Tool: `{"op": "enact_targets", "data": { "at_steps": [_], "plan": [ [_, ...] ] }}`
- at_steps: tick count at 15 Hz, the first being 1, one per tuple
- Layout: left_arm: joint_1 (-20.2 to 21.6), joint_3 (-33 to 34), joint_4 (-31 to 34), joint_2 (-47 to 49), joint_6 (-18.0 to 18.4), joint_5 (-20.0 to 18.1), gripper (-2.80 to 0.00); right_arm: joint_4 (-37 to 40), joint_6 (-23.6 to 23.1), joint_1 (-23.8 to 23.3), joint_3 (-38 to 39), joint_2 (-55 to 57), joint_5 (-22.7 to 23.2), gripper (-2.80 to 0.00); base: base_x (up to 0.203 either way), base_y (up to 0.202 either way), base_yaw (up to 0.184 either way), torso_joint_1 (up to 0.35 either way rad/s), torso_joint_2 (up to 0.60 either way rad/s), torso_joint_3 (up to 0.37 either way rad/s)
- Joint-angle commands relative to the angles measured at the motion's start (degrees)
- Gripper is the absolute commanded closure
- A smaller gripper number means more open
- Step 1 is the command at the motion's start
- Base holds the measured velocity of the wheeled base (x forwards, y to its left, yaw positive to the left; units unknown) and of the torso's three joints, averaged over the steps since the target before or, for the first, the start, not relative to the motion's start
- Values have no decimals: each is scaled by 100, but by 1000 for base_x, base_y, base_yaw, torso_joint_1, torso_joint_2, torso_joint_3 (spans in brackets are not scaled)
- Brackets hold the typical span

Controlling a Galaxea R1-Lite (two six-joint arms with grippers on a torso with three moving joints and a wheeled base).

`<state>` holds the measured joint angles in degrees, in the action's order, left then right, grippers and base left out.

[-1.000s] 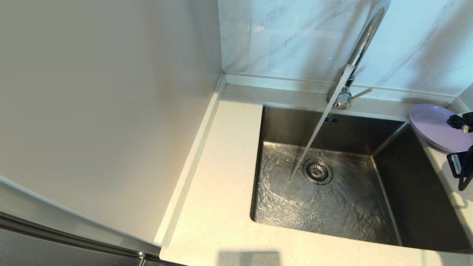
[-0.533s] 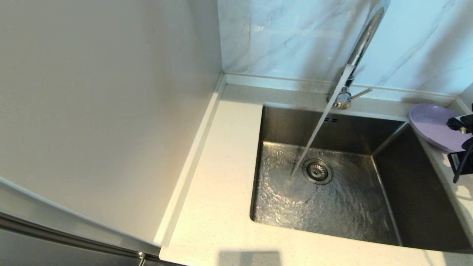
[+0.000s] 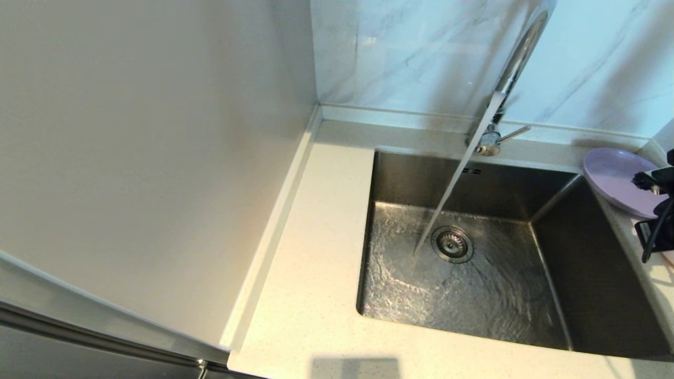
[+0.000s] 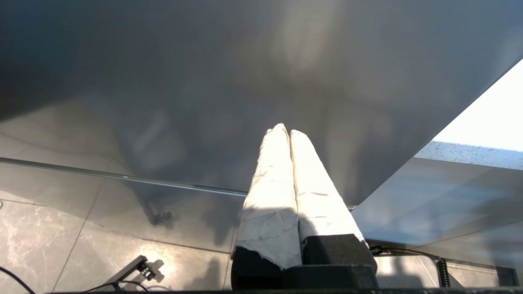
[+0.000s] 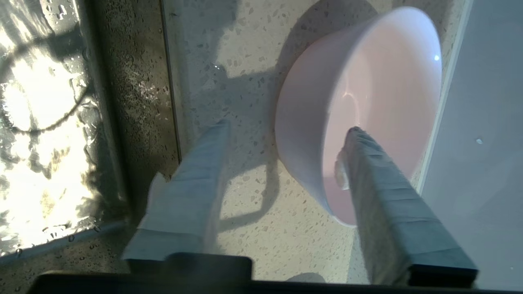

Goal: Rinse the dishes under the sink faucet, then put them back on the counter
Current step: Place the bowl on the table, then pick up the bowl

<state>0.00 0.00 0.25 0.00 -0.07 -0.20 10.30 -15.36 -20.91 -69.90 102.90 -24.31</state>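
The pale pinkish-white cup point(image 5: 367, 94) stands on the speckled counter point(image 5: 253, 228) beside the sink's edge point(image 5: 122, 102). My right gripper point(image 5: 289, 126) is open and straddles the cup's wall, one finger inside the cup and the other outside over the counter. In the head view the right arm's black parts point(image 3: 655, 210) show at the right edge, and a sliver of the cup shows just below them. The lavender plate point(image 3: 613, 176) lies on the counter at the sink's back right corner. The chrome faucet point(image 3: 513, 63) runs water into the sink point(image 3: 579, 273). My left gripper point(image 4: 286, 130) is shut on nothing, parked away from the sink.
The faucet's lever point(image 3: 513, 134) sticks out to the right near its base. The stream lands just left of the drain strainer point(image 3: 452, 243). A wide strip of counter point(image 3: 321, 252) lies left of the basin, bounded by a tall pale panel point(image 3: 147, 158).
The right arm's black parts have shifted slightly away from the right edge of the head view. Water keeps running; the plate has not moved.
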Motion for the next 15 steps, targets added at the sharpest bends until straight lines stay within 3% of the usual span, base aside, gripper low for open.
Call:
{"op": "enact_targets", "data": {
  "at_steps": [1, 6, 7, 11, 15],
  "plan": [
    [0, 0, 1, 0, -1, 2, 0, -16, -6, -1, -128, -169, -13, -280, 0, 0, 0, 0, 0, 0],
    [0, 0, 1, 0, -1, 2, 0, 26, -315, -1, -173, -1338, 159, -280, 0, 0, 0, 0, 0, 0],
    [0, 0, 1, 0, -1, 2, 0, 41, -420, 4, -101, -1558, 255, 0, 0, 0, 0, 0, 0, 0],
    [0, 0, 1, 0, -1, 2, 0, 184, -800, 17, 474, -2298, 489, 0, 0, 0, 0, 0, 0, 0],
    [0, 0, 1, 0, -1, 2, 0, 1233, -769, -59, 529, -3030, 553, 0, 0, 0, 0, 0, 0, 0]
  ]
}}
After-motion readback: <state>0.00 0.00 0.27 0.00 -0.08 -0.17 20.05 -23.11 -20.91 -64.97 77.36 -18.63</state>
